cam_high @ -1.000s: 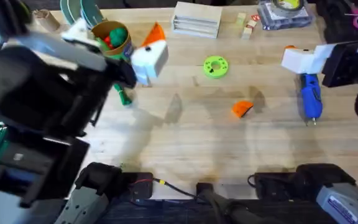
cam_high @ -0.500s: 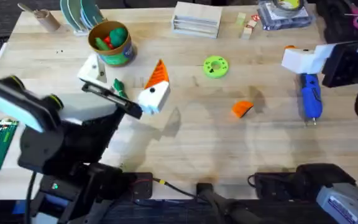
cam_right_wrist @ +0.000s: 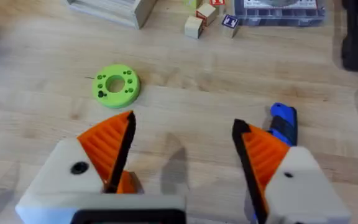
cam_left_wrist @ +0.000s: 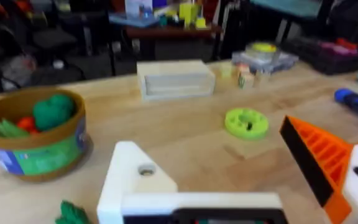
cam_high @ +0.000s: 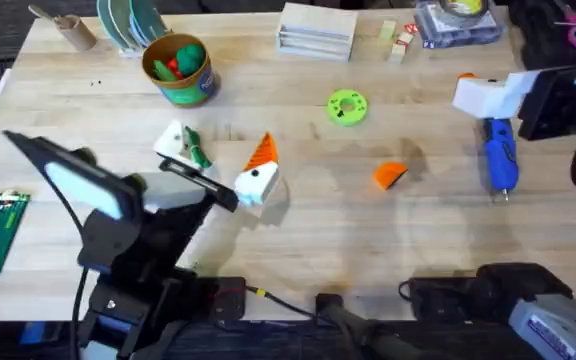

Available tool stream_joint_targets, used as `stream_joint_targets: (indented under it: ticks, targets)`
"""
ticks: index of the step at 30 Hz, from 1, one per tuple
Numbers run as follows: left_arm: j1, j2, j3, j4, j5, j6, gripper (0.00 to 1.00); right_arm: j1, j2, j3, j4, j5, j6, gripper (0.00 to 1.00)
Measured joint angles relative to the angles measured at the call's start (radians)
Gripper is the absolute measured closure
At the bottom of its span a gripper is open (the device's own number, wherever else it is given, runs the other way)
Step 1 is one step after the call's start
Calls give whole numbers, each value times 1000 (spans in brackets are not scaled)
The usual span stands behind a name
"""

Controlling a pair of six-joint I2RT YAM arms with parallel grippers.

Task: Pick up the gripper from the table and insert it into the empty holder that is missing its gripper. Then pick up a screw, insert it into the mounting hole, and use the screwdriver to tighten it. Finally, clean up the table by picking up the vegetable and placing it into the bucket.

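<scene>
- Progress: early, as I judge it. Loose orange gripper [cam_high: 389,175] lies on the table [cam_high: 298,240] mid-right, untouched, so step 1 isn't done.
- Holder [cam_high: 174,141]: white block on the left gripper [cam_high: 218,165], no orange pad on it; mounting hole empty in left wrist view [cam_left_wrist: 146,170]. The other finger carries its ribbed orange pad [cam_high: 261,152].
- Left jaws: spread wide, holding nothing; vegetable [cam_high: 197,149] sits on the table outside them, just beside the bare holder.
- Right gripper [cam_right_wrist: 185,146]: both orange pads on, jaws wide apart, empty, hovering over the screwdriver [cam_high: 499,158] at far right.
- Screwdriver flat on the table, not picked up. No screw that I can make out.
- Bucket [cam_high: 179,68] upper-left, already has red + green toy items in it; vegetable not in yet, near it.
- Left to do: all 3 stages — insert gripper, screw + tighten, tidy veg.
- Counts: loose gripper x1, bare holder x1, padded fingers x3, screwdriver x1, dark green vegetable x1, bucket x1, green ring disc [cam_high: 347,107] x1, wooden box [cam_high: 316,28] x1.
</scene>
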Motion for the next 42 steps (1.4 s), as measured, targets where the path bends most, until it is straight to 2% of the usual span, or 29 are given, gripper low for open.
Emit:
stream_joint_targets:
  ticks: [2, 37, 42]
  targets:
    - [0, 1, 0, -50, 3, -2, 8, 0, 0, 0, 0, 0, 0, 11]
    - [0, 0, 0, -50, 5, -2, 8, 0, 0, 0, 0, 0, 0, 10]
    - [0, 0, 0, -47, 41, -2, 9, 0, 0, 0, 0, 0, 0, 10]
